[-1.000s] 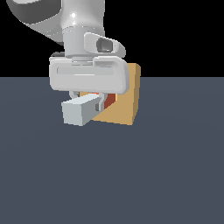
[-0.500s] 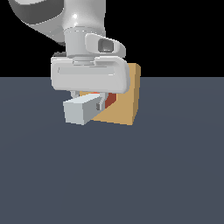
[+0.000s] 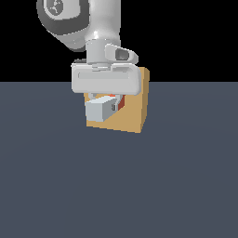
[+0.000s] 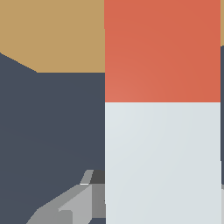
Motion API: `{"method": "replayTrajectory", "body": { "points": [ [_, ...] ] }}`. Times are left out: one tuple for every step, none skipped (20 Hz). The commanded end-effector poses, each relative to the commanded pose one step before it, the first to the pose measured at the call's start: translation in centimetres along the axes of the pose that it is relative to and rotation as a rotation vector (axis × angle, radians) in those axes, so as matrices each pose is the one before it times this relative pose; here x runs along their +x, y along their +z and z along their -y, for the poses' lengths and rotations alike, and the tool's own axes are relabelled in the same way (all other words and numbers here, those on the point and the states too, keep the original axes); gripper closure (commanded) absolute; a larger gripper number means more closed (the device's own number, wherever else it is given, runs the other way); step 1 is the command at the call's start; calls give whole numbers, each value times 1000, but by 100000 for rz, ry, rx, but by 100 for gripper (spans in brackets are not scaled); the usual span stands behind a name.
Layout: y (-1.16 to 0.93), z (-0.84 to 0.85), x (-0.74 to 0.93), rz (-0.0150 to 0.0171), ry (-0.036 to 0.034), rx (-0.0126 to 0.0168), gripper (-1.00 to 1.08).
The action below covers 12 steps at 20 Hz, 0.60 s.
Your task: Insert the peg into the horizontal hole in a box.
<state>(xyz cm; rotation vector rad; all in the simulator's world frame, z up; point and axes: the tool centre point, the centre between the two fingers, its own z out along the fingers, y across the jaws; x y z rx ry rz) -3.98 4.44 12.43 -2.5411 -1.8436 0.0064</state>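
The tan box (image 3: 135, 111) stands on the dark grey floor, mostly behind my hand. The peg (image 3: 100, 110) is a pale grey bar held level in front of the box's face, its red end (image 3: 120, 104) partly inside the hole in that face. My gripper (image 3: 111, 103) is shut on the peg just below the white hand. The hole is hidden behind the hand and peg. In the wrist view the peg (image 4: 162, 162) fills one side, its red end (image 4: 162, 50) reaching to the tan box (image 4: 52, 30); one grey finger (image 4: 72, 205) shows beside it.
The dark grey floor (image 3: 119, 186) spreads flat around the box. The arm's white hand (image 3: 106, 79) hangs above the peg and covers the upper part of the box.
The hand and peg have shifted slightly toward the box, and the arm's upper links have moved over the hand.
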Motion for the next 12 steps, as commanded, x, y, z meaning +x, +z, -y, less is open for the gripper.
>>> {"method": "replayTrajectory", "body": {
  "points": [
    [-328, -97, 2356, -323, -130, -616, 108],
    [4, -16, 750, 0, 0, 0, 108],
    [-25, -12, 673, -13, -1, -47, 108],
    [3, -20, 597, 0, 0, 0, 108],
    [2, -23, 517, 0, 0, 0, 108],
    [-38, -16, 438, -10, -6, -68, 108],
    [1, -30, 354, 0, 0, 0, 108],
    [0, -32, 271, 0, 0, 0, 108],
    [-1, -32, 193, 0, 0, 0, 108],
    [-1, -29, 124, 0, 0, 0, 108],
    [-19, -10, 78, 15, -19, -42, 108],
    [0, -7, 20, 0, 0, 0, 108]
  ]
}}
